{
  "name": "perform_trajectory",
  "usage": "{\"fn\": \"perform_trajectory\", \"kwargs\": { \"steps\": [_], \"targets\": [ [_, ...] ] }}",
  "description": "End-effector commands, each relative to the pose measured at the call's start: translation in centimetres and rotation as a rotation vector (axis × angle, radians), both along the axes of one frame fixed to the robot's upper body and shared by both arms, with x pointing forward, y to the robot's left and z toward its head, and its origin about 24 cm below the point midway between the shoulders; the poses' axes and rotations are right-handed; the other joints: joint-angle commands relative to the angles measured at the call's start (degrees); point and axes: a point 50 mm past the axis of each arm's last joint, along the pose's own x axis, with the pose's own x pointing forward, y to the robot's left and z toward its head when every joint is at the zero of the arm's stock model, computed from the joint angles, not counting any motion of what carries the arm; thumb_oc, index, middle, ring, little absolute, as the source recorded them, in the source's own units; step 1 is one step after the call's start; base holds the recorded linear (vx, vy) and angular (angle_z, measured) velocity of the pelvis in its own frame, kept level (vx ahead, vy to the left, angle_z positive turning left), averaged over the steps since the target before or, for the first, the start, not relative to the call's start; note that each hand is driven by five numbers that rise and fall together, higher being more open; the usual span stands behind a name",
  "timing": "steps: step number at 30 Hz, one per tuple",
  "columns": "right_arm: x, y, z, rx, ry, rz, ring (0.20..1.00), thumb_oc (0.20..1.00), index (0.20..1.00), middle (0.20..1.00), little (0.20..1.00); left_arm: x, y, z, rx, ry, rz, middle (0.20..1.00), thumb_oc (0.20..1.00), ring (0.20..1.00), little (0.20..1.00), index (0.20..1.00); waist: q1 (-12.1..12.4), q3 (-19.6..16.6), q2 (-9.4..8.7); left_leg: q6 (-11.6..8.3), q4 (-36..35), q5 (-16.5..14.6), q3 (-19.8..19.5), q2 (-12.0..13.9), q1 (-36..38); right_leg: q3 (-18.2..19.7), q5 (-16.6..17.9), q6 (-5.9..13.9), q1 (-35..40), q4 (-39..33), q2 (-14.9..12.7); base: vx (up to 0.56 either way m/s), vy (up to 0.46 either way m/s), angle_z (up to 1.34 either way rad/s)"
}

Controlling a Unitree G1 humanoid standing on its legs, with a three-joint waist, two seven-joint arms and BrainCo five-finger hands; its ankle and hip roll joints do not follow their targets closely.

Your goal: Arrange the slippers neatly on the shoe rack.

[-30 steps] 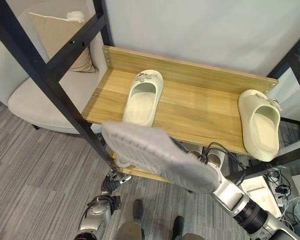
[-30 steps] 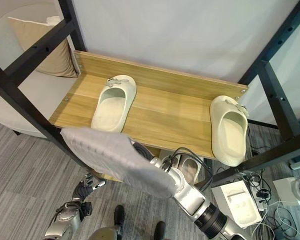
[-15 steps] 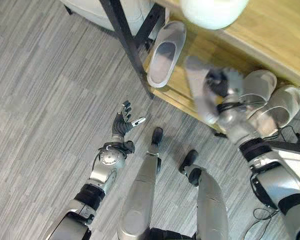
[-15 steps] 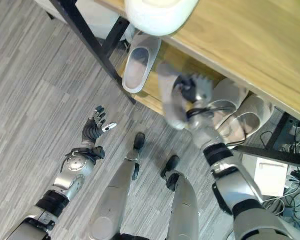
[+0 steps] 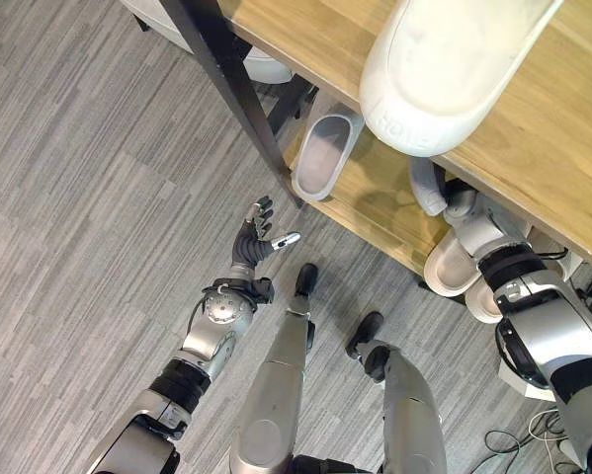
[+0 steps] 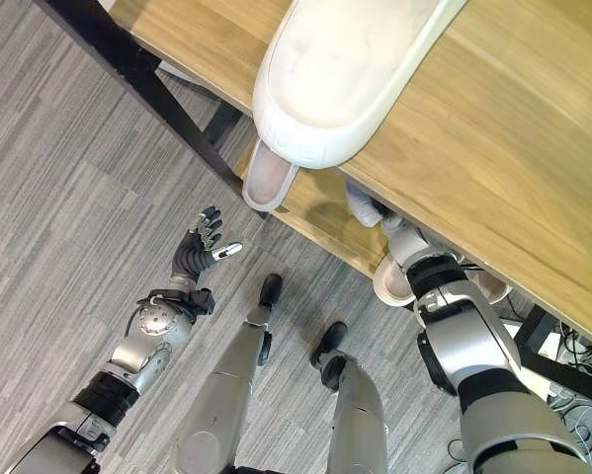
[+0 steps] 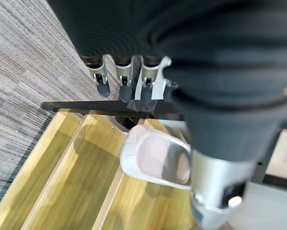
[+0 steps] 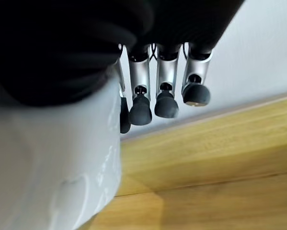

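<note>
Left hand [image 5: 256, 233]: held over the grey floor [image 5: 88, 188] at centre left, fingers spread, nothing gripped.
Right hand [image 8: 157, 91]: reached under the top shelf [image 5: 533, 148]; fingers curled beside a grey slipper [image 8: 52, 172]; grip cannot be told.
Cream slipper [image 5: 444, 69]: lain on the top shelf, upper right.
Second grey slipper [image 5: 325, 158]: seen on the lower shelf [image 5: 375, 202], centre.

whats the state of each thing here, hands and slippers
left hand: open, empty, over the floor
right hand: reaching under the upper shelf, beside a light slipper; grip unclear
cream slipper: resting on the upper shelf
grey slipper: open side up on the lower shelf
</note>
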Motion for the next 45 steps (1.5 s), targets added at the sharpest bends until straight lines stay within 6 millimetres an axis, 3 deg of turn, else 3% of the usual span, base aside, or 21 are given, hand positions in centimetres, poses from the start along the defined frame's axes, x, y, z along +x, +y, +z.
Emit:
{"fn": "perform_trajectory", "kwargs": {
  "steps": [1,7,8,17,22,26,27,28,29,31,34,36,37,40,43,45],
  "targets": [
    [0.4,-1.6,1.6,0.013,-0.006,-0.065,0.200,0.200,0.200,0.200,0.200,-0.7,-0.8,0.4,-0.062,-0.041,-0.035,1.000,1.000,1.000,1.000,1.000,1.62,-3.49,0.81,-0.35,0.41,-4.66,0.31,-0.98,-0.85,0.54,1.21,5.67,3.12,-0.50,0.25,0.02,0.007,0.05],
    [1.0,-0.4,0.9,-0.004,0.070,-0.045,0.200,0.200,0.200,0.200,0.200,-0.4,-1.2,1.1,-0.072,-0.059,-0.041,1.000,1.000,1.000,1.000,1.000,2.23,-3.01,1.13,0.03,1.27,-5.24,0.78,-1.23,-1.24,0.80,1.44,5.69,3.34,-1.12,0.28,0.02,0.012,0.02],
    [1.2,0.0,0.0,-0.006,0.127,-0.041,1.000,1.000,1.000,1.000,1.000,-0.2,-1.4,1.1,-0.074,-0.058,-0.039,1.000,1.000,1.000,1.000,1.000,2.44,-3.05,1.07,0.13,1.35,-5.37,0.80,-1.34,-1.10,0.93,1.49,5.69,3.67,-1.40,0.35,0.04,0.009,-0.02],
    [1.6,-0.1,-0.5,0.015,0.215,-0.070,1.000,1.000,1.000,1.000,1.000,-0.1,-1.7,1.6,-0.077,-0.070,-0.049,1.000,1.000,1.000,1.000,1.000,2.46,-2.99,1.74,0.08,-0.27,-5.02,0.96,-2.02,-0.22,1.01,1.92,5.66,4.64,-3.05,0.19,0.01,0.005,0.02],
    [1.8,1.3,-0.7,0.074,0.213,-0.016,1.000,1.000,1.000,1.000,1.000,0.0,-1.1,1.1,-0.060,-0.053,-0.017,1.000,1.000,1.000,1.000,1.000,2.03,-2.61,0.98,0.35,-0.57,-5.13,1.47,-1.85,0.42,2.22,2.87,5.98,5.52,-4.38,0.58,0.01,0.022,-0.02],
    [1.5,1.9,-1.8,0.273,0.168,0.029,1.000,1.000,1.000,1.000,1.000,0.0,-0.7,0.9,-0.067,-0.040,0.019,1.000,1.000,1.000,1.000,1.000,1.02,-2.61,0.64,0.57,-1.26,-5.13,1.73,-1.59,1.39,3.06,3.27,6.02,5.87,-4.90,0.86,-0.01,0.040,-0.08],
    [1.3,2.7,-2.7,0.413,0.151,0.079,1.000,1.000,1.000,1.000,1.000,0.0,-0.5,0.7,-0.069,-0.032,0.041,1.000,1.000,1.000,1.000,1.000,0.54,-2.46,0.65,0.89,-2.07,-3.43,2.12,-1.14,1.39,2.84,4.72,5.58,5.58,-5.46,1.09,-0.07,0.059,-0.09],
    [1.3,2.7,-2.7,0.414,0.151,0.079,1.000,1.000,1.000,1.000,1.000,0.0,-0.5,0.7,-0.068,-0.032,0.041,1.000,1.000,1.000,1.000,1.000,0.56,-2.52,0.64,0.89,-2.16,-3.36,2.12,-1.13,1.40,2.84,4.78,5.58,5.57,-5.53,1.11,-0.07,0.061,-0.11],
    [1.1,3.4,-3.6,0.596,0.137,0.138,1.000,1.000,1.000,1.000,1.000,0.0,-0.5,0.5,-0.064,-0.024,0.045,1.000,1.000,1.000,1.000,1.000,0.04,-2.48,0.50,0.87,-2.58,-3.36,2.22,-0.97,1.71,2.96,4.84,5.54,5.70,-5.84,1.13,0.01,0.021,-0.18],
    [1.0,3.7,-4.6,0.735,0.140,0.175,1.000,1.000,1.000,1.000,1.000,0.0,-0.3,0.4,-0.056,-0.016,0.054,1.000,1.000,1.000,1.000,1.000,-0.24,-2.44,0.31,0.86,-2.77,-3.39,2.41,-0.91,1.99,3.12,4.74,5.45,5.78,-5.85,1.14,0.01,0.019,-0.21],
    [0.7,4.4,-6.6,1.045,0.145,0.225,1.000,1.000,1.000,1.000,1.000,0.0,-0.6,0.0,-0.044,0.003,0.037,1.000,1.000,1.000,1.000,1.000,-0.30,-2.30,0.26,0.88,-2.65,-3.70,2.49,-0.94,2.32,3.17,4.56,5.44,6.00,-5.88,1.06,0.01,-0.003,-0.09],
    [0.5,4.9,-7.9,1.166,0.181,0.243,1.000,1.000,1.000,1.000,1.000,-0.1,-0.9,-0.3,-0.038,0.017,0.019,1.000,1.000,1.000,1.000,1.000,-0.11,-2.22,0.50,0.89,-2.57,-3.81,2.53,-0.93,2.44,3.19,4.46,5.44,6.09,-5.74,0.99,0.05,-0.022,-0.01],
    [0.5,5.3,-8.2,1.182,0.204,0.267,1.000,1.000,1.000,1.000,1.000,-0.1,-0.9,-0.4,-0.036,0.023,0.010,1.000,1.000,1.000,1.000,1.000,-0.09,-2.35,0.28,0.62,-2.19,-5.64,2.27,-1.20,3.05,3.73,3.12,5.89,6.69,-5.46,0.83,0.09,-0.051,-0.03],
    [0.5,6.8,-8.4,1.239,0.238,0.342,1.000,1.000,1.000,1.000,1.000,-0.1,-1.2,-0.6,-0.035,0.030,-0.019,1.000,1.000,1.000,1.000,1.000,0.79,-2.40,0.73,0.55,-2.40,-5.46,2.10,-1.43,3.34,3.43,3.03,5.92,7.25,-5.81,0.77,0.04,-0.053,0.00],
    [0.7,9.4,-6.5,1.334,0.215,0.490,1.000,1.000,1.000,1.000,1.000,0.0,-1.3,-1.0,-0.025,0.052,-0.031,1.000,1.000,1.000,1.000,1.000,1.86,-2.69,1.15,0.28,-3.64,-4.93,2.04,-1.40,4.56,3.32,2.98,5.94,8.11,-6.42,0.74,0.02,-0.052,0.01],
    [0.8,10.0,-5.8,1.333,0.205,0.525,1.000,1.000,1.000,1.000,1.000,0.0,-1.2,-1.1,-0.023,0.056,-0.029,1.000,1.000,1.000,1.000,1.000,2.06,-2.72,1.09,0.21,-4.05,-4.76,2.12,-1.37,5.01,3.31,3.05,5.96,8.46,-6.77,0.79,0.00,-0.021,0.02]
  ]
}}
